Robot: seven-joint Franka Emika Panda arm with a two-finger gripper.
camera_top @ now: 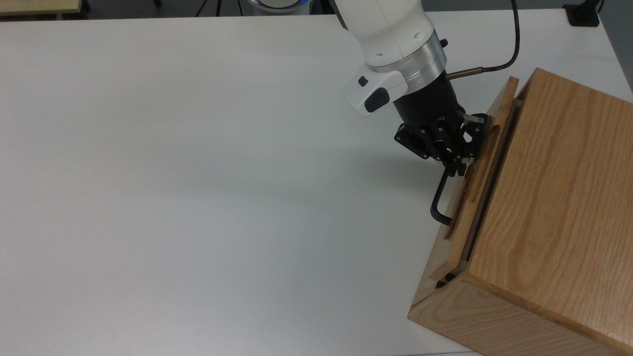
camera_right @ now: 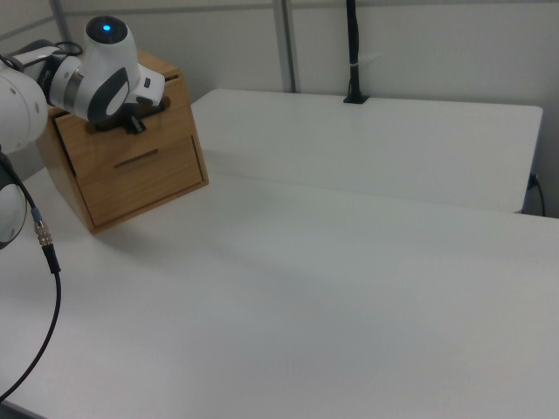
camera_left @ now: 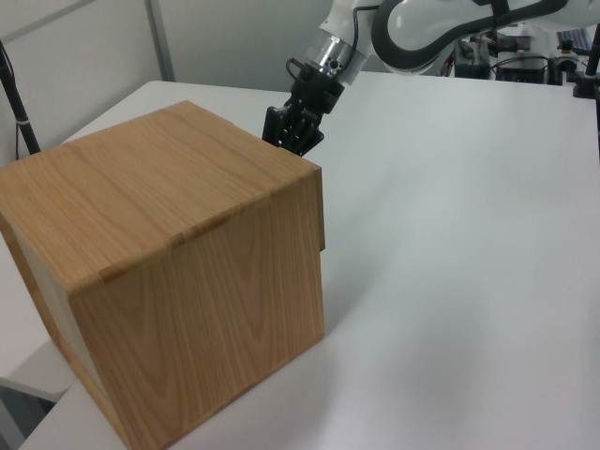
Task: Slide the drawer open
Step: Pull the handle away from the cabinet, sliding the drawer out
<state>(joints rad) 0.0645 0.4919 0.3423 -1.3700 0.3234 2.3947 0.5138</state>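
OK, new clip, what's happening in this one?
A Franka arm is working on a wooden box that sits on a white table. Its gripper is shut on the middle of the black handle of the drawer. In the top view a dark gap separates the drawer's front panel from the box, so the drawer is slightly open, with most of the slide yet to come.

Place: a robotics lab
Evidence: bare white table [camera_top: 198, 173] below the pincer [camera_top: 457, 165]; partition walls [camera_right: 419, 52] behind
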